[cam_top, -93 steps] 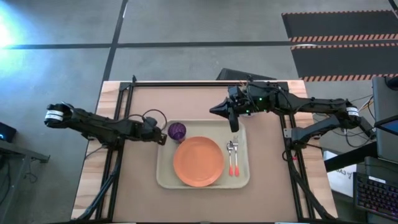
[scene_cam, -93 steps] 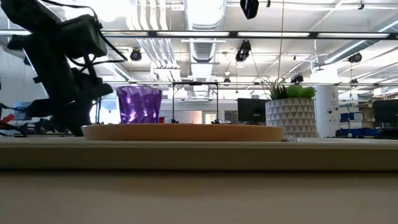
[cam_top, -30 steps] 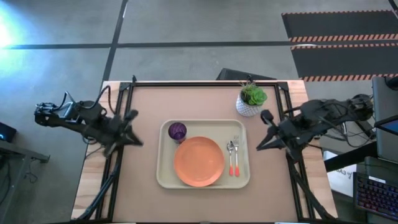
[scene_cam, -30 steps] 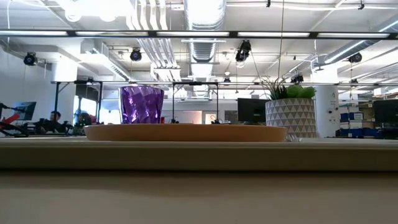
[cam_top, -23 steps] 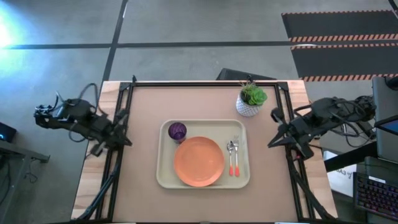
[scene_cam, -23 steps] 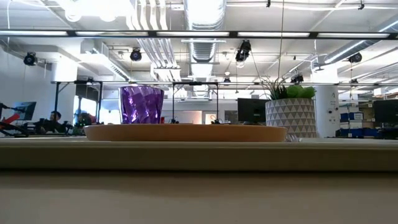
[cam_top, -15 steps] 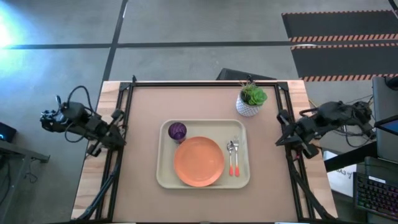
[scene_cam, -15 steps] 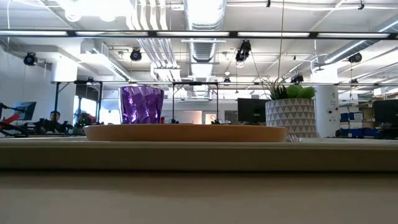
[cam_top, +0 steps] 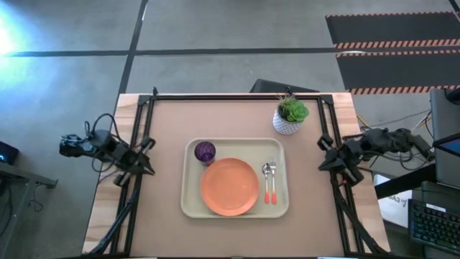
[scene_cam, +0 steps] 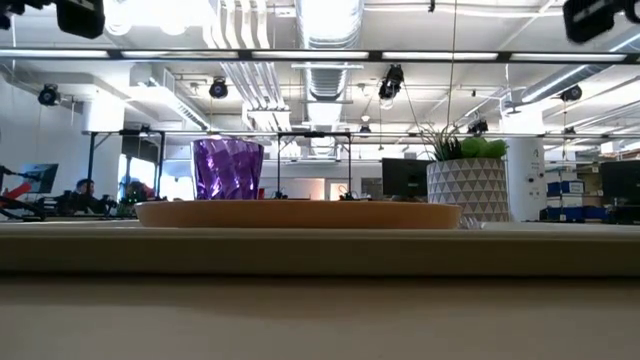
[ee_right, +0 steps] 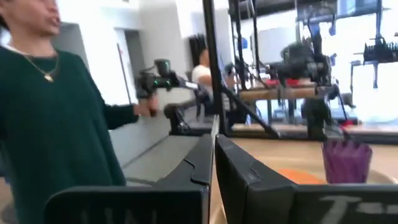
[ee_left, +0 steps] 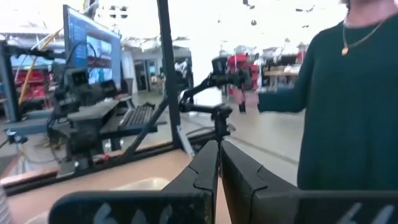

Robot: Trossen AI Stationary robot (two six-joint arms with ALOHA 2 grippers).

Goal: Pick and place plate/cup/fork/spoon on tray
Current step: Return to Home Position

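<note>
The plate (cam_top: 229, 186) is lying in the middle of the tray (cam_top: 188, 208). The cup (cam_top: 205, 152) is standing just beside it, and the spoon (cam_top: 266, 173) and fork (cam_top: 273, 178) are lying side by side on its right. The tray is sitting mid-desk (cam_top: 165, 122). The left claw (ee_left: 219, 146) and right claw (ee_right: 213, 138) are hanging at opposite desk edges, both pinched closed and empty.

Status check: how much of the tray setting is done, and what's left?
Done: plate, cup, fork and spoon all sit on the tray. In hand: nothing; left gripper and right gripper are shut and empty at the table's sides. Left: nothing visible to place.
</note>
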